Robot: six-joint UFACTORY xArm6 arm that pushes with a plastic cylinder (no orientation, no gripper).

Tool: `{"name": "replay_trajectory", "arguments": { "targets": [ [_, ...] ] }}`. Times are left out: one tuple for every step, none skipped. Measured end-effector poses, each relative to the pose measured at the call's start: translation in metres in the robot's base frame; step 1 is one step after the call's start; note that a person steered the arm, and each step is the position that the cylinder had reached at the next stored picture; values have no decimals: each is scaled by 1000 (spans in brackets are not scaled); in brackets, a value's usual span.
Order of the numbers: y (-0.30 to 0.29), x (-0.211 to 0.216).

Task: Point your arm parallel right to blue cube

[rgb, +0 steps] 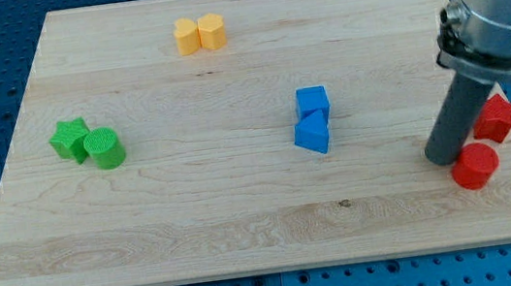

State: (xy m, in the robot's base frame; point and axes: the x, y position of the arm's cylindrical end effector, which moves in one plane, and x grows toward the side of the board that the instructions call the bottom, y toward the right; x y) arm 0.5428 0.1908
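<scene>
A blue cube (312, 101) sits a little right of the board's middle, with a blue wedge-shaped block (311, 134) touching it just below. My dark rod comes down from the view's upper right, and my tip (444, 156) rests on the board far to the right of the blue cube and lower than it. The tip is right beside a red cylinder (474, 166) and just left of a red star-shaped block (496, 117), partly hidden by the rod.
Two yellow-orange blocks (199, 34) sit together near the top edge. A green star (69, 139) and a green cylinder (105, 148) touch at the left. The wooden board (246, 222) lies on a blue perforated table.
</scene>
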Motion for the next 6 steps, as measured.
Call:
{"name": "replay_trajectory", "arguments": {
  "targets": [
    [0,-4],
    [-15,-58],
    [-11,-109],
    [12,-101],
    [22,-68],
    [25,-42]
  ]
}}
